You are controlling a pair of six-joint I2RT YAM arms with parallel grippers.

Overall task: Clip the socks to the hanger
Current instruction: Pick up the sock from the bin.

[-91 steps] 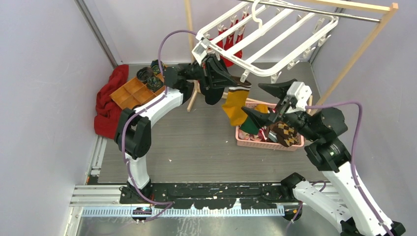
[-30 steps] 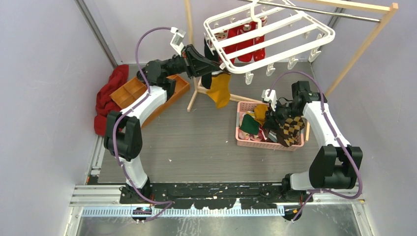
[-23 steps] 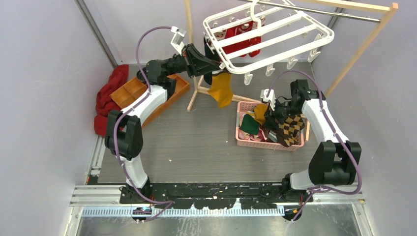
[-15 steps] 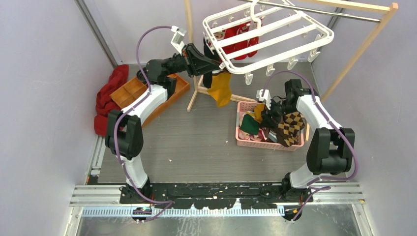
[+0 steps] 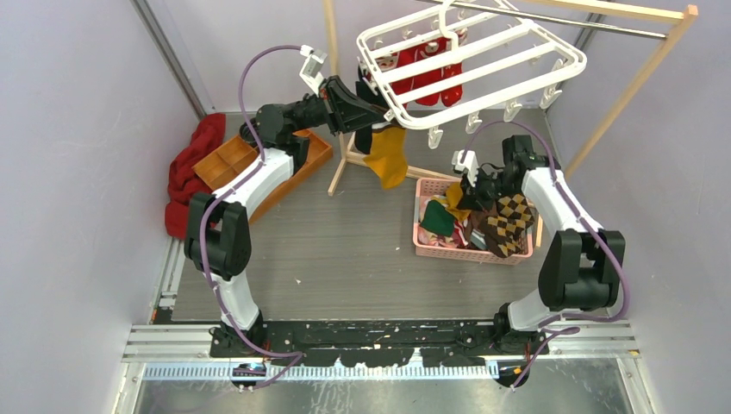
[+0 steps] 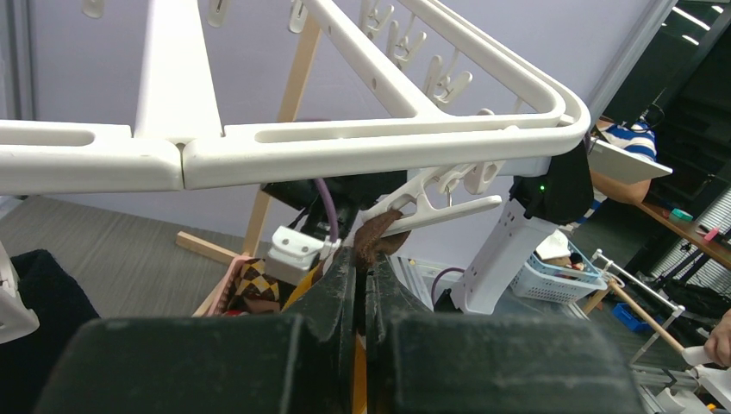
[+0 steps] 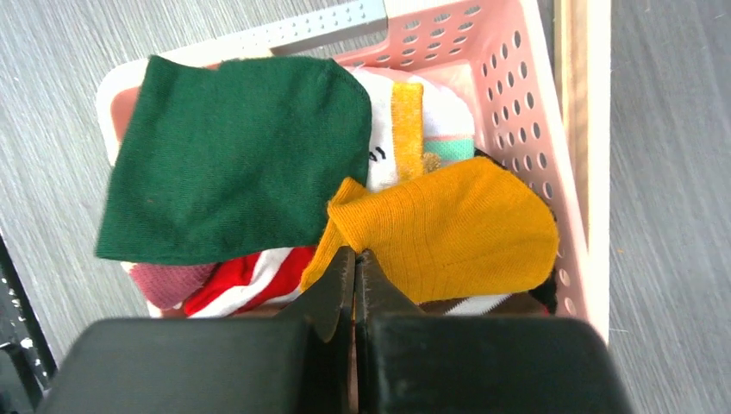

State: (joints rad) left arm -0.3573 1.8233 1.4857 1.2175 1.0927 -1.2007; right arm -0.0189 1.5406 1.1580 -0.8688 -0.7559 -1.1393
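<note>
Right gripper (image 7: 354,260) on mustard sock (image 7: 452,226) (basket (image 7: 552,129))

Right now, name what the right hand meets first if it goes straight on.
The mustard-yellow knit sock in the pink plastic basket; the right hand seems shut on its edge.

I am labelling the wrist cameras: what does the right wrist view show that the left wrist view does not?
Only the right wrist view: a dark green sock and a plain mustard-yellow sock, with the shut right gripper at that yellow sock's edge.
Only the left wrist view: the white plastic hanger frame from below, and the shut left gripper holding a brown-cuffed yellow sock up at a white clip.
Both: the grey floor, pale wooden rack parts and the pink perforated plastic basket, only a sliver of it in the left wrist view.
</note>
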